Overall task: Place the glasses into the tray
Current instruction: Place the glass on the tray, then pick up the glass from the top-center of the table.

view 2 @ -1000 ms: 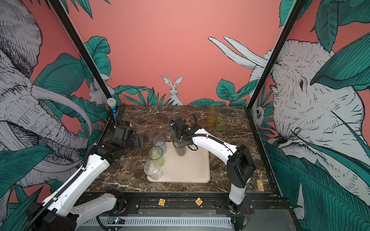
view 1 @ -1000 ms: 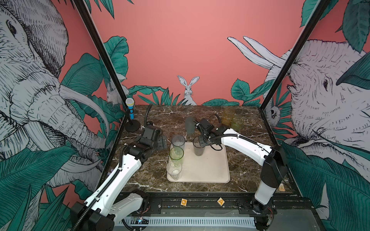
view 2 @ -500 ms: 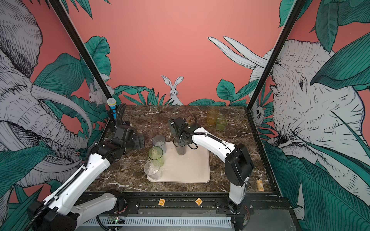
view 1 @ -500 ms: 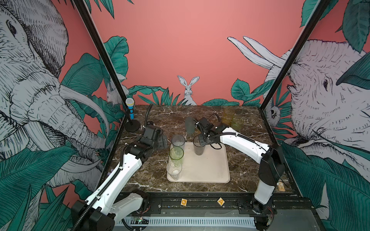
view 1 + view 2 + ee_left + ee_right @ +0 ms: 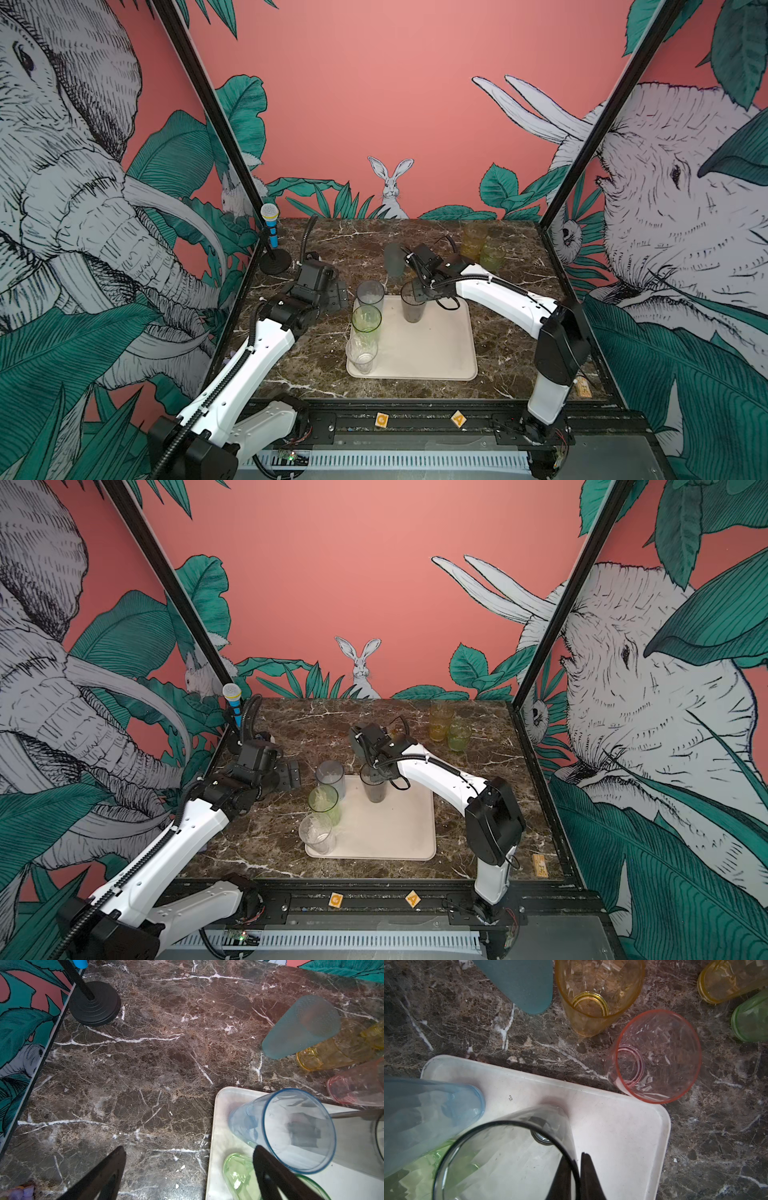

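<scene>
The cream tray (image 5: 436, 349) (image 5: 395, 829) lies mid-table. Along its left side stand a grey-blue glass (image 5: 370, 295), a green glass (image 5: 366, 322) and a clear glass (image 5: 361, 355). A smoky grey glass (image 5: 413, 305) (image 5: 550, 1118) stands upright at the tray's far edge. My right gripper (image 5: 576, 1156) (image 5: 419, 291) is shut on its rim, one finger inside and one outside. My left gripper (image 5: 190, 1149) (image 5: 336, 295) hangs open and empty over the marble, just left of the tray. A frosted teal glass (image 5: 394, 259), amber glass (image 5: 598, 995) and pink glass (image 5: 654, 1057) stand off the tray.
A blue toy microphone (image 5: 270, 226) on a black stand is at the back left corner. A yellow glass (image 5: 473, 241) and a green glass (image 5: 492, 257) stand at the back right. The pink glass almost touches the tray's far rim (image 5: 591, 1091).
Almost nothing has moved. The right arm has shifted very slightly while the smoky glass stays on the tray. The left arm holds still.
</scene>
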{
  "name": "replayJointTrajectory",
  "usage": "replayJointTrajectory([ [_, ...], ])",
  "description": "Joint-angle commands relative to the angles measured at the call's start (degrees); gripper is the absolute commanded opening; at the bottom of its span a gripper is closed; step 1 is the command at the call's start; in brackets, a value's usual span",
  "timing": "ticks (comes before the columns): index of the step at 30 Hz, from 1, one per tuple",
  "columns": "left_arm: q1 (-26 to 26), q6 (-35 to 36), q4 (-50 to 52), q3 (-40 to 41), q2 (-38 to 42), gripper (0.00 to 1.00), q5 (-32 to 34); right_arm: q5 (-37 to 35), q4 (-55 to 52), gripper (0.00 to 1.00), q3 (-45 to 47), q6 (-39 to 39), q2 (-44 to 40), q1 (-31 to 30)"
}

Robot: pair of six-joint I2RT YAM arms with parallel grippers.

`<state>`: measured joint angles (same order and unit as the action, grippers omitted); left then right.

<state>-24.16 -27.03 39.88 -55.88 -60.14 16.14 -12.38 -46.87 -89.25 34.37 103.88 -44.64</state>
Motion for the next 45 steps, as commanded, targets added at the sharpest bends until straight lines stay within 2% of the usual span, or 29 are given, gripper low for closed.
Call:
replayJointTrajectory([
  [1, 0.34, -0.68, -0.6, 0.31, 0.55, 0.96, -0.23, -0.12, 0.4, 0.17, -1.89, 0.52, 0.33, 0.25],
  [7, 0.37, -0.57, -0.59, -0.04, 0.51, 0.96, -0.3, -0.02, -0.63, 0.33, -3.0, 0.63, -0.15, 0.35],
  [17, 0.37, -0.34, -0.06, -0.67, 0.98, 0.96, -0.14, 0.38, -4.11, 0.43, -8.96, -1.53, -1.28, 0.4],
  [25, 0.37, -0.16, 0.61, -1.09, 1.5, 0.96, 0.32, 0.75, -7.26, 0.44, -16.62, -4.36, -0.46, 0.43],
  [45, 0.34, 0.07, 2.71, -1.16, 2.69, 0.96, 2.35, 1.92, -10.61, 0.45, -34.29, -8.68, 7.83, 2.45],
])
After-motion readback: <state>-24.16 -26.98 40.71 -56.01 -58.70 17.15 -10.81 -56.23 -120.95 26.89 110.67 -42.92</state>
